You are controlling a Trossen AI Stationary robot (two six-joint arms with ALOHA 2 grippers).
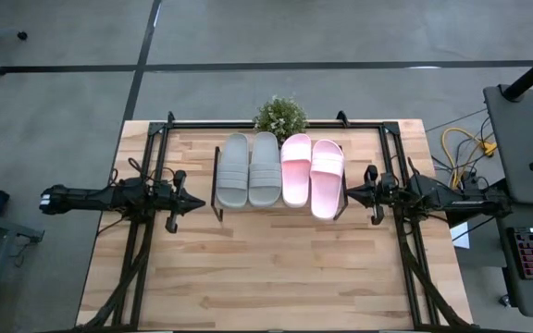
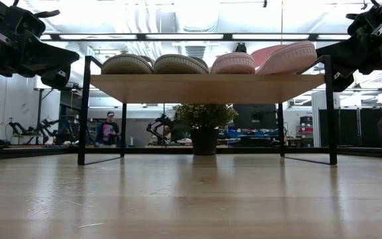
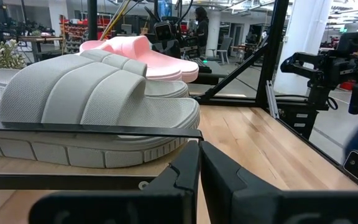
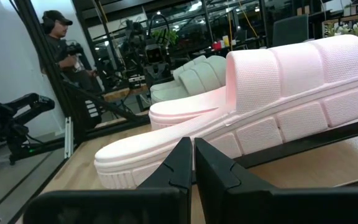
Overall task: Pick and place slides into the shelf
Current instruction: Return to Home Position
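Note:
All four slides lie side by side on the shelf (image 2: 204, 87). The grey-green pair (image 1: 248, 170) is on the left and the pale pink pair (image 1: 311, 174) on the right. The rightmost pink slide (image 2: 287, 56) sits tilted, its outer side raised on the shelf's end rail (image 4: 303, 144). My left gripper (image 1: 195, 200) is shut and hovers left of the shelf, apart from the grey-green slide (image 3: 92, 118). My right gripper (image 1: 347, 192) is shut, its tip right beside the tilted pink slide (image 4: 260, 106). My right gripper points level from the table's right at the outer side of the tilted pink slide's sole (image 4: 166, 163), near its near end. I cannot tell whether the shut fingertips (image 4: 185, 152) touch it. My left gripper touches nothing.
A small potted plant (image 1: 280, 116) stands at the table's far edge behind the shelf. Black frame rails (image 1: 146, 185) run along both sides of the wooden table (image 1: 266, 268). People (image 4: 58, 43) and equipment show in the room beyond.

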